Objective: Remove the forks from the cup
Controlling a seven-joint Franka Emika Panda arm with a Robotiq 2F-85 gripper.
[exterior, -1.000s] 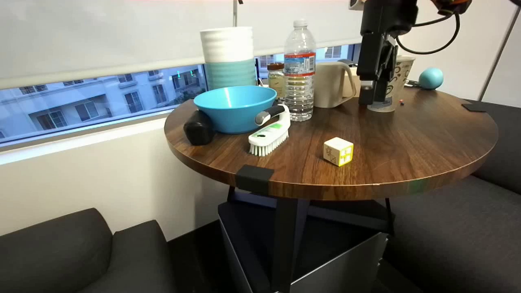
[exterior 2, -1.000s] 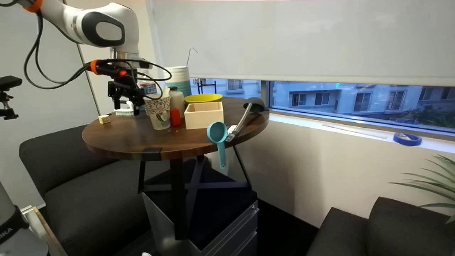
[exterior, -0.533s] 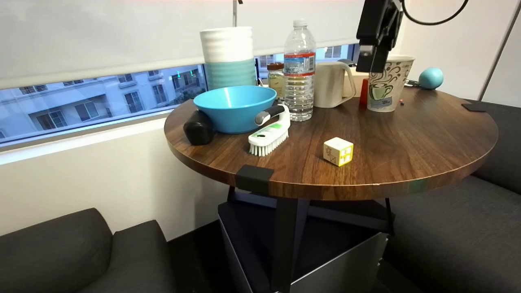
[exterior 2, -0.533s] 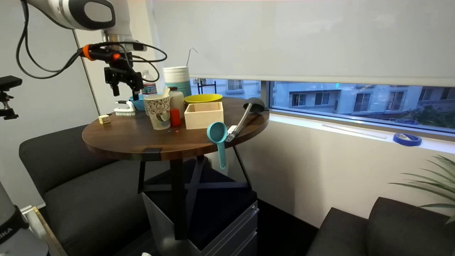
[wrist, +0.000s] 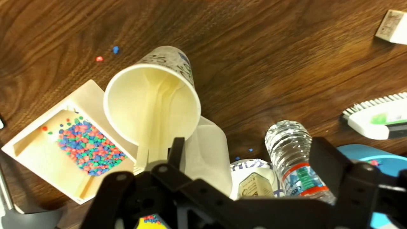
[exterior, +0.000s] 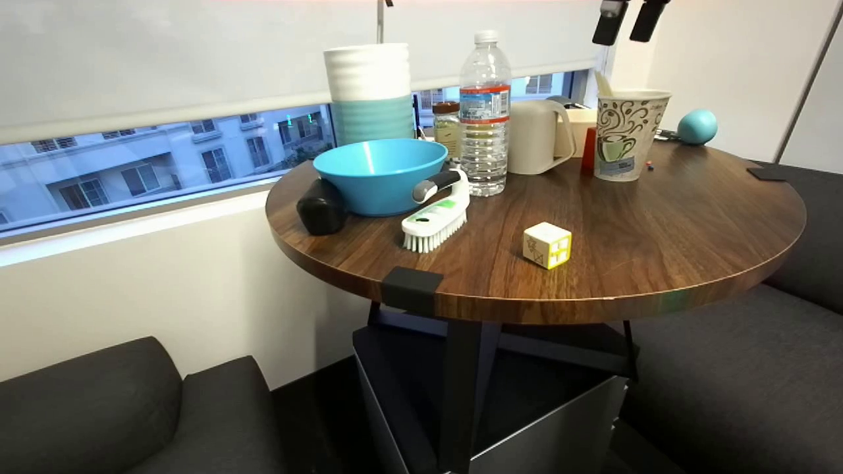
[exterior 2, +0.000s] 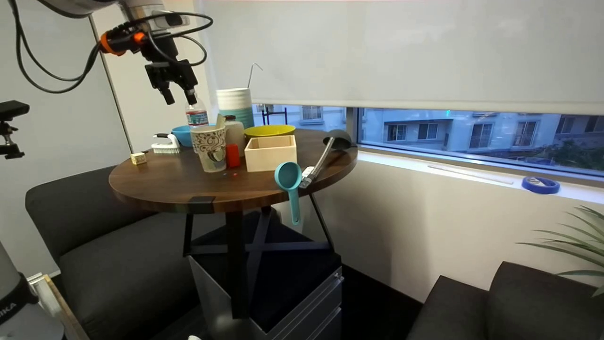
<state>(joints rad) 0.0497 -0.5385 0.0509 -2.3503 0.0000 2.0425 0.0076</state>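
Gripper (exterior 2: pixel 180 99) higher, "IKA" on base (exterior 2: pixel 26 311)

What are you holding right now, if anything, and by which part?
Nothing is held: the tool is open, and the forks lean inside the cup.

We are counting one cup (exterior: pixel 629 148) and in it at least two forks (wrist: pixel 148 127), the exact number being unclear. Near the cup we are finding one mug (exterior: pixel 529 139), one box (exterior 2: pixel 272 160) and one bottle (exterior: pixel 486 135); farther from it, one brush (exterior: pixel 436 216) and one block (exterior: pixel 546 245).
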